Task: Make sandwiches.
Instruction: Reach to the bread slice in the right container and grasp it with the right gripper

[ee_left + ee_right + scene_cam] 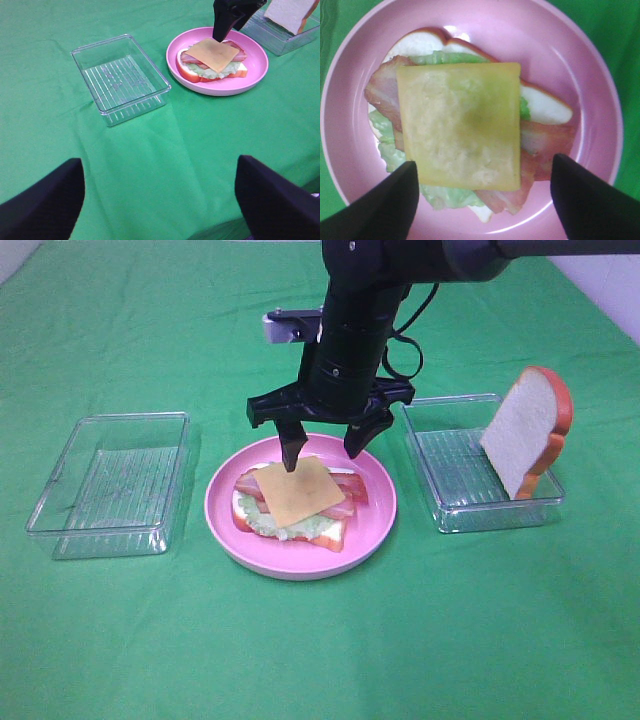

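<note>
A half-built sandwich lies on a round pink plate: a bottom bread slice, green lettuce, reddish bacon and a square yellow-orange cheese slice on top. My right gripper hangs just above the cheese, open and empty; the right wrist view shows its fingertips on either side of the cheese. The second bread slice leans upright in the right clear container. My left gripper is open and empty, well away from the plate, and is out of the high view.
A clear plastic container with nothing in it stands left of the plate; it also shows in the left wrist view. A green cloth covers the table.
</note>
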Robot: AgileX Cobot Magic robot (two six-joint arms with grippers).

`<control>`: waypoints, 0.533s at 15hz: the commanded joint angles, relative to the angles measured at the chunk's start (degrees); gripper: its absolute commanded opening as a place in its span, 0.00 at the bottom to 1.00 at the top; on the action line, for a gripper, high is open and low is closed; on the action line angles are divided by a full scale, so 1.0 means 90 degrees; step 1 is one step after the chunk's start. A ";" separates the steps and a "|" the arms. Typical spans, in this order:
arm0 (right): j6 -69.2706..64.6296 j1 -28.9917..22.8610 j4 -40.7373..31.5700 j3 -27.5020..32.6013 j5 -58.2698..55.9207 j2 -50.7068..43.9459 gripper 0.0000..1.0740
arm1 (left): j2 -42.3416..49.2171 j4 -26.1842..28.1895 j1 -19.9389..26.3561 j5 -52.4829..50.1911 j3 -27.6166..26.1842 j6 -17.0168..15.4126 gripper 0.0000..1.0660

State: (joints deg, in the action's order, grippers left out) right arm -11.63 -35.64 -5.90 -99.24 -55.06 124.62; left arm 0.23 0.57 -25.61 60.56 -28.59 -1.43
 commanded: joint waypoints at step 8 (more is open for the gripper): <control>-0.0089 0.0891 0.0898 0.0013 -0.0681 -0.1770 0.67 | 0.0140 -0.0019 0.0013 -0.0070 0.0006 0.0006 0.73</control>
State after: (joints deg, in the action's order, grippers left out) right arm -11.80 -28.53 1.55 -99.24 -60.45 109.43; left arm 0.23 0.57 -25.61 60.56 -28.59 -1.43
